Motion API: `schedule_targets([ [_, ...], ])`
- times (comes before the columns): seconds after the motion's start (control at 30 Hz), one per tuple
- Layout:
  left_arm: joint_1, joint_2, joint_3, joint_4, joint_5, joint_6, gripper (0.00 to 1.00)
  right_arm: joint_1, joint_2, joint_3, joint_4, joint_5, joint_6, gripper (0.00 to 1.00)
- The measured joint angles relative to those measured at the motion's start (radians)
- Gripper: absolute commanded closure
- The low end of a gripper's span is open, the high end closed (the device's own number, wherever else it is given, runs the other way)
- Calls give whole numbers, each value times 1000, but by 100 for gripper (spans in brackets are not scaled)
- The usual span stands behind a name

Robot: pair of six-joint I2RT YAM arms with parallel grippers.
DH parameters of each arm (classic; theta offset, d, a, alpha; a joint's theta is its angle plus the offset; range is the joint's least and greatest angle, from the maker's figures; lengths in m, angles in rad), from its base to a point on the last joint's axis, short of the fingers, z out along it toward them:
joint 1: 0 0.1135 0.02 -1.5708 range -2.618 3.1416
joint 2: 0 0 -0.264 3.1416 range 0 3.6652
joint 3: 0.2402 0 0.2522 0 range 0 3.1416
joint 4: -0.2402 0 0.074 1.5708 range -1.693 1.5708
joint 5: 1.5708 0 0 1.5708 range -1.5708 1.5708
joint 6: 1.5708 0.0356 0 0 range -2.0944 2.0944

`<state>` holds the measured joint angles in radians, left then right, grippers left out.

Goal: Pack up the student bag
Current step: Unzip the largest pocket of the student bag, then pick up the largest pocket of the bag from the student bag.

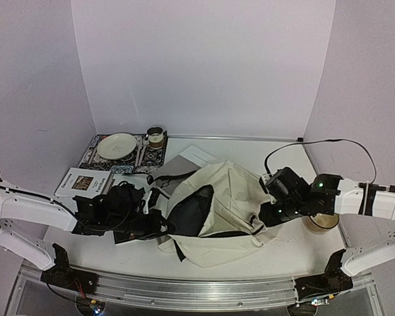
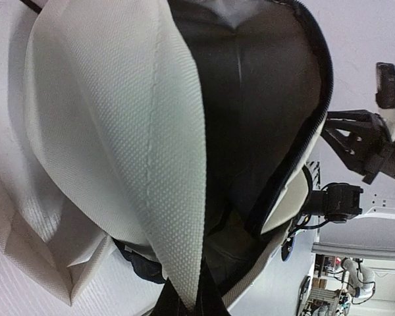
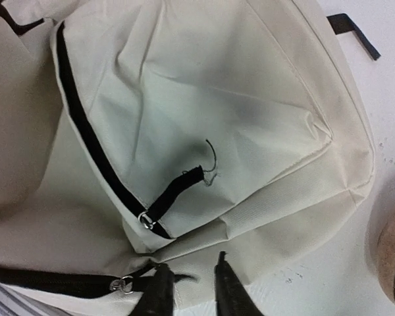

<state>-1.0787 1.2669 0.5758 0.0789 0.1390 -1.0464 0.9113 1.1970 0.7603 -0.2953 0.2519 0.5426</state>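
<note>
The student bag (image 1: 230,197) is a large cream backpack lying in the middle of the table, its main opening showing a dark lining (image 1: 196,212). My left gripper (image 1: 159,227) is shut on the cream flap at the opening's edge (image 2: 184,217) and holds it up off the dark inside (image 2: 250,112). My right gripper (image 1: 266,214) is at the bag's right side. In the right wrist view its fingers (image 3: 161,293) stand a little apart over the cream fabric (image 3: 204,85). The end of a black zipper pull (image 3: 184,280) lies between them.
A plate (image 1: 116,145) and a cup (image 1: 156,137) sit on a patterned placemat (image 1: 92,155) at the back left. A book (image 1: 83,182), a grey folder (image 1: 176,167) and a white sheet (image 1: 199,155) lie behind the bag. A tan round container (image 1: 322,222) stands by the right arm.
</note>
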Motion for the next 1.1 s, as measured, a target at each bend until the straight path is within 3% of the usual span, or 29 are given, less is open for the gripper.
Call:
schedule_targets([
  [0.1, 0, 32, 1, 2, 8, 6, 100, -6, 0, 46, -7, -62, -15, 37],
  [0.23, -1, 64, 13, 11, 19, 16, 100, -7, 3, 116, 9, -165, -21, 26],
  [0.5, -12, 81, 26, 37, 22, 27, 100, 22, 222, 255, 147, -297, 43, 11],
  [0.67, -20, 81, 26, 38, 17, 26, 100, 89, 395, 357, 212, -314, 68, 8],
  [0.73, -22, 81, 26, 38, 16, 26, 100, 110, 455, 401, 231, -315, 69, 13],
  [0.9, -23, 81, 26, 38, 15, 27, 100, 140, 559, 458, 252, -285, 66, 51],
  [1.0, -25, 77, 25, 38, 14, 29, 100, 133, 562, 461, 208, -226, 48, 78],
  [1.1, -28, 75, 25, 39, 14, 37, 100, 117, 545, 471, 147, -158, 4, 98],
])
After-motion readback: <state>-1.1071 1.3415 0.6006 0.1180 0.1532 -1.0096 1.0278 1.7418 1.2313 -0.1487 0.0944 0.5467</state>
